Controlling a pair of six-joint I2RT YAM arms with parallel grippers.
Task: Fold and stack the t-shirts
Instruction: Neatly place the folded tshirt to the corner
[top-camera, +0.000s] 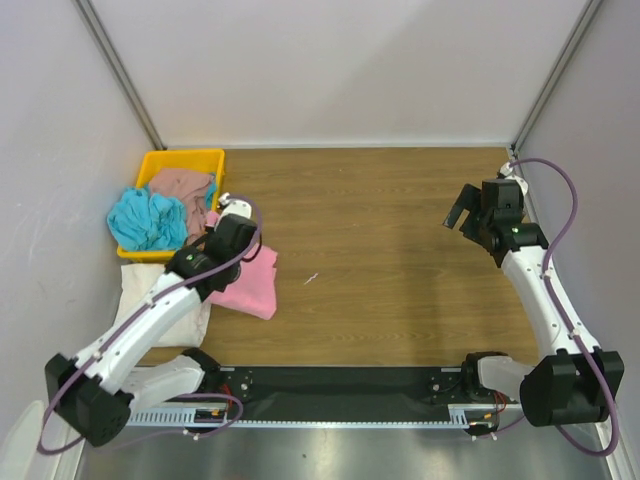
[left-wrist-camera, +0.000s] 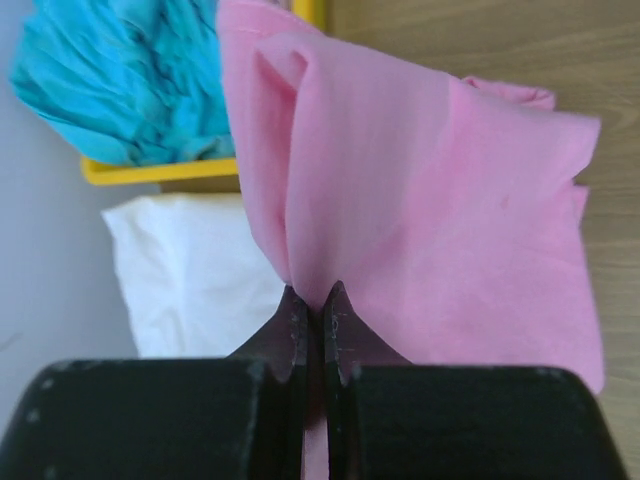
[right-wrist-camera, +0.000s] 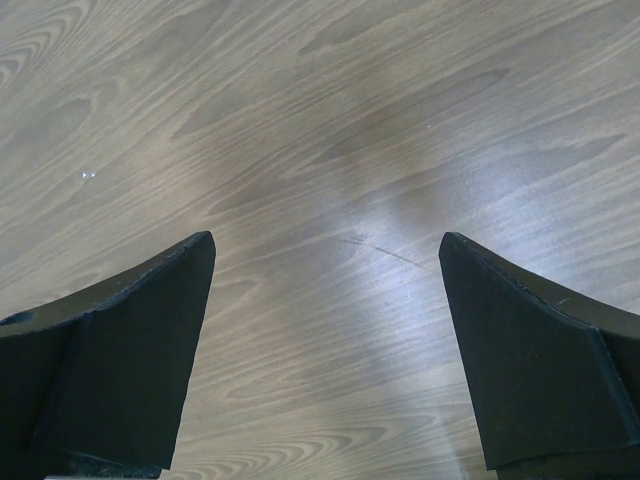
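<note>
The left pincer (left-wrist-camera: 312, 297) is clenched on a gathered ridge of the bright pink t-shirt (left-wrist-camera: 430, 220), jaws pressed together with only cloth between them. From the grip the shirt falls away in a loose drape and spreads onto the wooden surface (top-camera: 400, 250), just beside the yellow tray (top-camera: 185, 156). The cream-white t-shirt (left-wrist-camera: 190, 270) lies next to it at the surface's left edge, partly under the arm. The turquoise t-shirt (top-camera: 148, 220) sits bunched in the tray and spills over its left rim, with the dusty brown-pink t-shirt (top-camera: 182, 185) crumpled behind it. Far across the surface, well apart from any cloth, the right pincer (right-wrist-camera: 325, 245) hovers released, jaws wide over bare wood.

The cloth looks light and limp. It will likely sag, crease and trail from a single pinch rather than keep any shape. A hold at a hem corner or shoulder seam, one pincer at each end, would probably spread it flat for folding.
</note>
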